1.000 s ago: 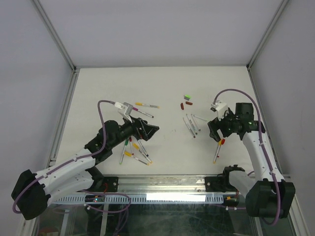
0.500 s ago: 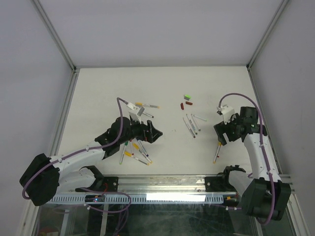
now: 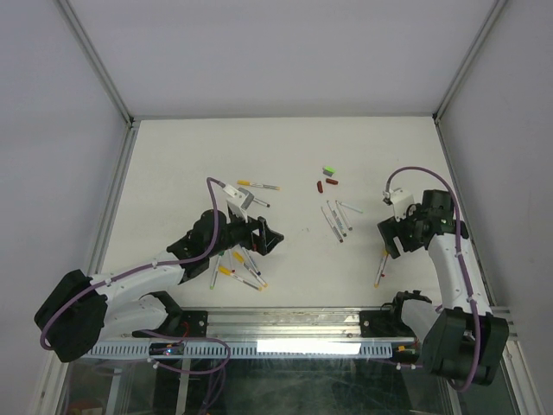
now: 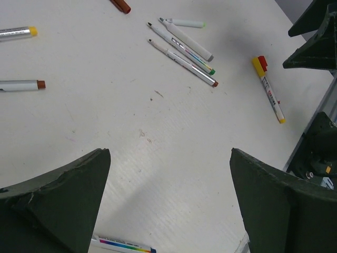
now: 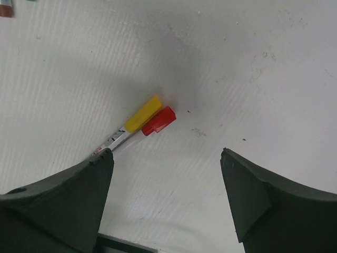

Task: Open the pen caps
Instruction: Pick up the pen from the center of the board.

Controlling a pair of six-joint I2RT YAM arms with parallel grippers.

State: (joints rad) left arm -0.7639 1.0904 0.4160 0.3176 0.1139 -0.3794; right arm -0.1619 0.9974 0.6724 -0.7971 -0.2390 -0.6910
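Pen caps (image 5: 143, 114) near the right fingers (image 5: 58, 205): one yellow, one red

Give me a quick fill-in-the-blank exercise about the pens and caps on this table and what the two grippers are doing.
1. The left gripper and the right gripper both have their jaws ___ and hold nothing.
2. In the right wrist view, the fitted cap on the pen is ___.
3. The cap on the pen lying right beside it is ___.
4. In the top view, the farthest cap from the arms is ___.

Missing words: open; yellow; red; green
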